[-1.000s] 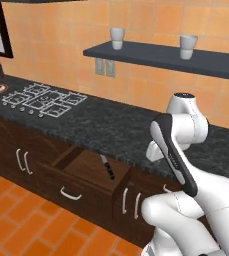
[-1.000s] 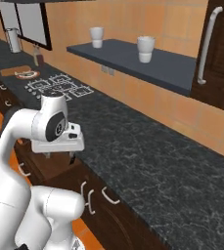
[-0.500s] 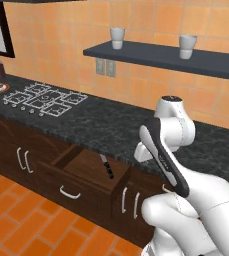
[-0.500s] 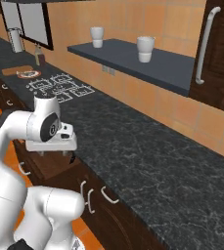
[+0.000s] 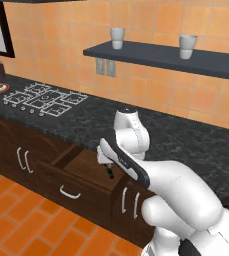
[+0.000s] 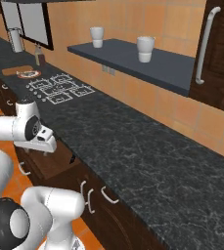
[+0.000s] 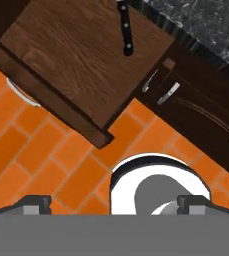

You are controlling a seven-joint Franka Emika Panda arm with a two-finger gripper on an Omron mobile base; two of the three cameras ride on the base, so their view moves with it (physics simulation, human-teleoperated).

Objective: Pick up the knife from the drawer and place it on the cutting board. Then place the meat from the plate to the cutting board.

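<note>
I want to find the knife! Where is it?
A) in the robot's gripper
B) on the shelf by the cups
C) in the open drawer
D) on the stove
C: the knife lies on the wooden floor of the open drawer, its black handle showing, with nothing gripping it.

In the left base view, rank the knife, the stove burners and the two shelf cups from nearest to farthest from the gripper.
1. The knife, in the open drawer, just below the gripper.
2. The stove burners, on the counter to the left.
3. The two cups, on the wall shelf; too close to call between them.
</note>
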